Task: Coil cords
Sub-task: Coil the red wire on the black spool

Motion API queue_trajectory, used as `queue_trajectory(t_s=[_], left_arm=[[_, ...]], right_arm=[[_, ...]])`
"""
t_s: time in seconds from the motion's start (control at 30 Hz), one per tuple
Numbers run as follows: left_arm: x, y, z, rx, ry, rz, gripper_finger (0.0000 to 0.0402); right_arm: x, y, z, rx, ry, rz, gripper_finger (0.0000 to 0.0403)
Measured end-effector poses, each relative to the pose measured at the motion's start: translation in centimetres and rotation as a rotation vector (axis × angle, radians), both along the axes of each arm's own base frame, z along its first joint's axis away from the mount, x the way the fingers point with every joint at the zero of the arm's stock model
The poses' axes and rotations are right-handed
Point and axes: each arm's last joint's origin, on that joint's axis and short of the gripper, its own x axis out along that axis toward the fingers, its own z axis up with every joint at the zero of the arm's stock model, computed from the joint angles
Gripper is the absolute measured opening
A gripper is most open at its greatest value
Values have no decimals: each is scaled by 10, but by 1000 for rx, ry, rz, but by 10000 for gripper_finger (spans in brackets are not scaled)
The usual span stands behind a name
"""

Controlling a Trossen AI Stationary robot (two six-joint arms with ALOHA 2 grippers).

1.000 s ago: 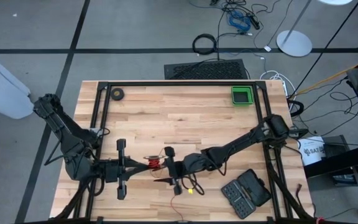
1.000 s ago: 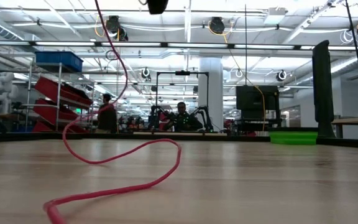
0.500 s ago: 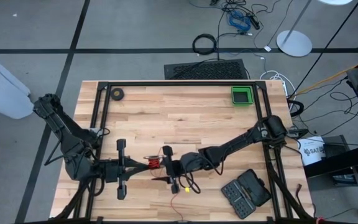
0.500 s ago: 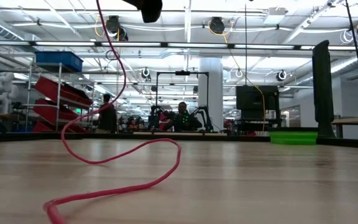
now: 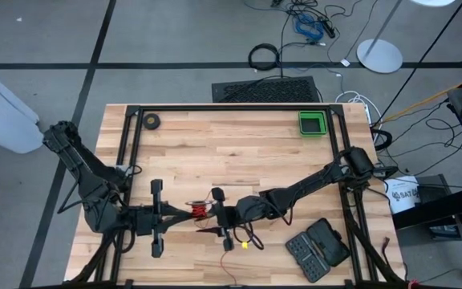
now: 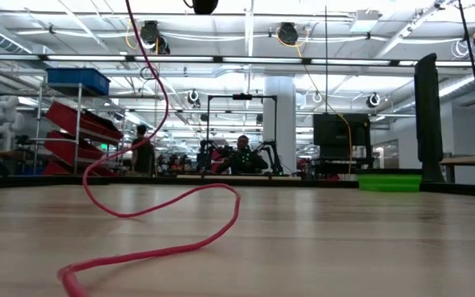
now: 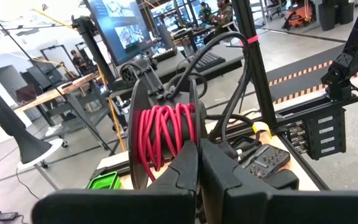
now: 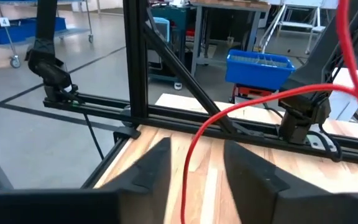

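Observation:
The cords are a thin red wire (image 7: 166, 134) wound on a dark spool (image 5: 197, 211) near the table's front middle. Its free length hangs down and loops over the table (image 6: 163, 210), running off toward the table's front edge. My left gripper (image 5: 184, 214) is shut on the spool (image 7: 143, 118). My right gripper (image 5: 213, 216) stands right of the spool, open. The wire (image 8: 194, 155) runs between its fingers; whether it touches them I cannot tell. My left gripper pinches one disc's edge (image 7: 197, 134) of the spool between its two fingers, reaching level from the table's left side. The spool stands on edge with the wound wire beside the fingertips. It is held above the table, and the wire hangs from it.
A green tray (image 5: 312, 123) sits at the far right and a small dark tape roll (image 5: 151, 121) at the far left. A black case (image 5: 318, 249) lies at the front right. The black frame rails (image 5: 131, 152) border the wooden table.
My right gripper has dipped a little and gone toward the left, close to the spool, then come back to where it was. The spool and my left gripper have kept still. The wire's loop on the table has barely shifted.

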Motion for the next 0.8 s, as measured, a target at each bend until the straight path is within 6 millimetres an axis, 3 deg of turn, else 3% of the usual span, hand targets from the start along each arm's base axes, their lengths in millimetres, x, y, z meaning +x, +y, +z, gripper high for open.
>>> queue_trajectory(t_s=[0.23,0.4,0.53,0.8], left_arm=[[0,0,0,0,0,0,6],[0,1,0,8,1,21,6],[-2,-1,0,5,-1,6,6],[-9,-8,6,-20,-46,-35,6]], right_arm=[[0,-1,-2,-22,14,-5,11],[-7,0,-1,-62,109,51,2],[-32,3,9,-101,306,134,1],[-69,7,15,-153,561,-15,0]])
